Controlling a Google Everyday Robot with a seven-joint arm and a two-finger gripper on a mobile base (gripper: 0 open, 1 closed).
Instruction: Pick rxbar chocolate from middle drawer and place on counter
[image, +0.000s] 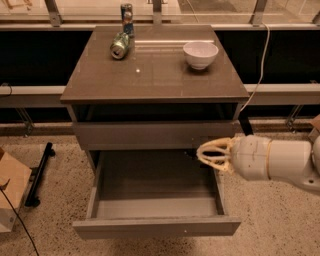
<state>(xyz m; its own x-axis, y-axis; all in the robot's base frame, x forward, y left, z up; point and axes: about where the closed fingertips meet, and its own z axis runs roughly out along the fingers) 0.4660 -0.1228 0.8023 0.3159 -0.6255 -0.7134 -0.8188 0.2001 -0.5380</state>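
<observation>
gripper: reaches in from the right on a fat white arm, over the back right corner of the open drawer and just below the grey front panel; I cannot tell whether it grips anything.
rxbar chocolate: not clear to me; a small dark speck sits right at the gripper's tip under the panel's edge, and I cannot tell whether that is the bar.
middle drawer: pulled well out toward me, its grey floor in plain view.
desk: the cabinet's glossy brown-grey top slab.
green can: lying on its side at the back left of the desk.
second can: upright, just behind the green one.
white bowl: upright at the back right of the desk, well apart from the cans.
cardboard box: on the speckled floor at far left.
</observation>
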